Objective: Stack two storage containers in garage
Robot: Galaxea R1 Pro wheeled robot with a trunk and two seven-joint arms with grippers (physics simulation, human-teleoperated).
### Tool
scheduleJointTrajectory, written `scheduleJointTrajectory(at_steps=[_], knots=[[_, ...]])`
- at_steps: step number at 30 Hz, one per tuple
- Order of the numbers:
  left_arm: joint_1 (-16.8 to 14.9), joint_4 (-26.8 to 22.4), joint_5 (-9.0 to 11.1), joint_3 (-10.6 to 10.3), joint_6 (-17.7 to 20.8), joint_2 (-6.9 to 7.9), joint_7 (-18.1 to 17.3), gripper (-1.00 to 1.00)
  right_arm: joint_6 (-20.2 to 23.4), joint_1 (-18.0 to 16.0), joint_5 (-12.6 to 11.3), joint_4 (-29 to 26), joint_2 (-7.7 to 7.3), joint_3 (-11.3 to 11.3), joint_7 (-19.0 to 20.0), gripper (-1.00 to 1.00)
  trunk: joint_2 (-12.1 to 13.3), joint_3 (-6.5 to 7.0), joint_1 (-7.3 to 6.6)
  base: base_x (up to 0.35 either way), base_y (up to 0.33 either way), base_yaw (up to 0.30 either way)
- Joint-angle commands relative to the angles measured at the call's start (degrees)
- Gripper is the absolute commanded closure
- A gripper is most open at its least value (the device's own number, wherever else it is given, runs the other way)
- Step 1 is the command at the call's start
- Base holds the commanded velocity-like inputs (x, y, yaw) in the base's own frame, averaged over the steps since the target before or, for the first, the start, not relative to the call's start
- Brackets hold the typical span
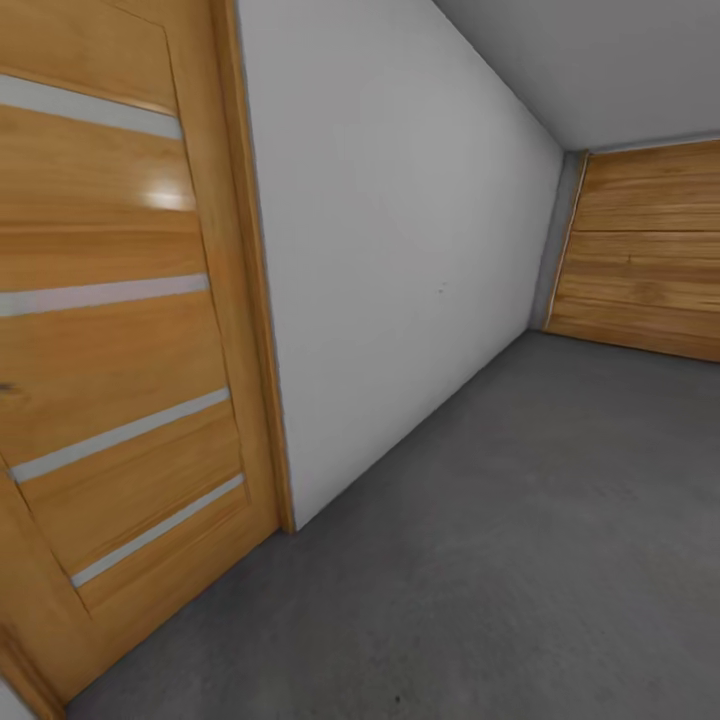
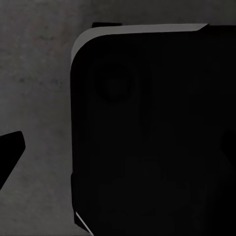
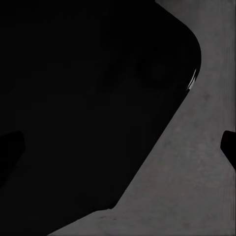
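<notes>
I am in the garage, with its dark grey mottled concrete floor (image 1: 520, 520) stretching ahead and to the right. A plain grey-white wall (image 1: 400, 250) runs along the left. In the left wrist view my left gripper (image 2: 118, 147) hangs open over the floor (image 2: 39, 88), one dark fingertip (image 2: 10, 147) at the frame's edge, nothing between the fingers. In the right wrist view my right gripper (image 3: 118, 147) is open too, a fingertip (image 3: 229, 147) over the concrete (image 3: 187, 187), holding nothing.
A wooden door (image 1: 110, 350) with pale horizontal strips stands close on the left. A wooden plank door (image 1: 645, 250) closes the far end. My own black base (image 2: 157, 137) lies below the left wrist camera, and the same base (image 3: 83, 98) below the right one.
</notes>
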Motion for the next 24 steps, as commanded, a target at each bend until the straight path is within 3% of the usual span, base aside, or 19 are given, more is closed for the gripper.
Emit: scheduleJointTrajectory(at_steps=[1, 8, 24], knots=[[0.0, -0.02, 0.12, 0.04, -0.13, 0.0, -0.03, -1.0, -0.16, 0.01, -0.05, 0.01, -0.01, 0.1, -0.01, -1.0, -0.03, -0.04, 0.0, 0.05, 0.0, 0.276], [0.0, -0.02, 0.18, -0.01, -0.09, 0.05, 0.0, -1.0, -0.15, 0.01, -0.07, 0.01, -0.05, 0.1, -0.01, -1.0, -0.03, -0.04, 0.0, 0.081, 0.0, 0.099], [0.0, -0.02, 0.21, -0.02, -0.08, 0.0, -0.06, -1.0, -0.11, 0.01, -0.12, 0.01, -0.01, 0.1, -0.01, -1.0, -0.03, -0.04, 0.0, 0.31, 0.0, 0.005]])
